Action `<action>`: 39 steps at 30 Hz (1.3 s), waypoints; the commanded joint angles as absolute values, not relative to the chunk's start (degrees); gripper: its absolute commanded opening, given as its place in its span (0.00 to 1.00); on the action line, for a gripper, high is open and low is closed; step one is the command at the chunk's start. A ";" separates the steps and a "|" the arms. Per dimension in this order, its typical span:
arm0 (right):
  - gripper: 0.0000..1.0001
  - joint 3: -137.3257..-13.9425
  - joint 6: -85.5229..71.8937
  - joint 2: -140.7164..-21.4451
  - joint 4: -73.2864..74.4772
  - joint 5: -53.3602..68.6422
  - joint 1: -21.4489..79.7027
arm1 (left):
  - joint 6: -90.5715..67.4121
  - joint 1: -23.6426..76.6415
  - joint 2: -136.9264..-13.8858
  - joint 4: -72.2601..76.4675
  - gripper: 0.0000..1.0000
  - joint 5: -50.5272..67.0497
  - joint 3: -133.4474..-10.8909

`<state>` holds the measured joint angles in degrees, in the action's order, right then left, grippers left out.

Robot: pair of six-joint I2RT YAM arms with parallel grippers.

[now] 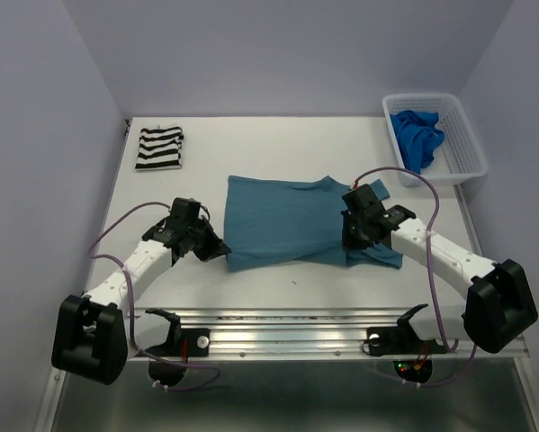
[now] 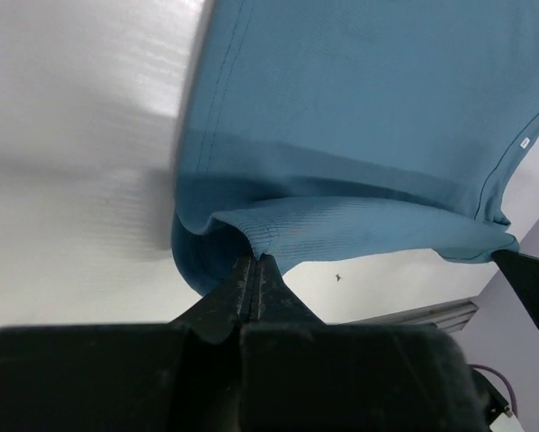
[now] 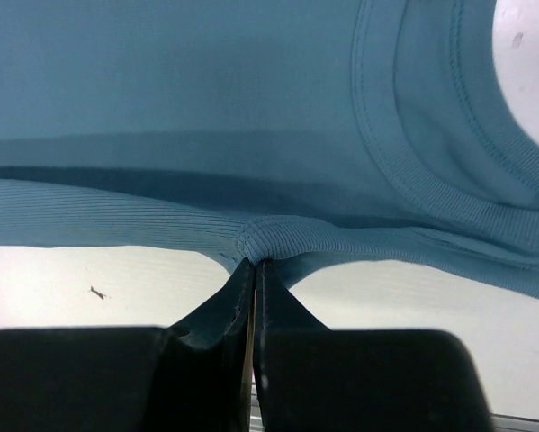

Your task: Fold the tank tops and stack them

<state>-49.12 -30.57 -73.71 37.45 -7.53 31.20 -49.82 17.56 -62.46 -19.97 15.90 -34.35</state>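
The soft teal blue sleeveless tank top [image 1: 282, 220] lies spread flat in the middle of the white table [image 1: 251, 144], its long axis running left to right across the top view; the straight hem is at the left end and the straps and neckline at the right end.

Both arms are on its lower long edge, the edge nearest the bottom of the frame; the left gripper [image 1: 217, 248] sits at the lower left corner of the cloth, and the right gripper [image 1: 352, 241] sits further along the same edge, near the strap end. In the left wrist view the left gripper [image 2: 254, 265] has its jaws pressed together with a ribbed fold of teal fabric nipped between the tips; the right wrist view shows the right gripper [image 3: 254, 263] likewise closed tight on a small pucker of the ribbed edge, with the curved armhole binding off to the upper right.

From both pairs of jaws the whole body of the garment extends away, toward the top of the frame; so the fold in hand is probably a lengthwise one, carrying the lower edge up and over toward the upper edge, both arms moving together so that the cloth stays taut between them.

The black-and-white striped top [image 1: 158, 148] lies folded at the upper left; the bright royal blue top [image 1: 416, 135] is bunched in the white plastic lattice basket [image 1: 467, 148] at the upper right.
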 commanded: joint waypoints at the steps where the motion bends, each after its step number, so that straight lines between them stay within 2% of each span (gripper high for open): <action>1: 0.01 -54.48 -25.23 -77.25 37.62 -5.89 28.84 | -46.06 17.49 -68.01 -19.77 0.00 14.41 -41.04; 13: 0.01 -63.63 -19.87 -89.64 35.69 -2.03 24.26 | -39.99 13.45 -82.96 -22.24 0.00 13.71 -53.96; 22: 0.01 -63.90 -17.14 -91.41 34.72 4.83 22.06 | -36.13 12.74 -92.99 -24.43 0.00 16.78 -62.49; 26: 0.01 -60.30 -17.58 -87.20 34.89 8.96 22.06 | -36.56 12.83 -89.83 -25.22 0.00 17.31 -59.51; 33: 0.01 -47.21 -20.38 -75.69 40.07 17.29 22.06 | -40.06 14.14 -73.51 -29.08 0.00 21.26 -42.22; 39: 0.01 -36.15 -24.51 -68.30 38.59 24.87 22.06 | -44.82 16.61 -62.95 -31.37 0.00 21.36 -31.05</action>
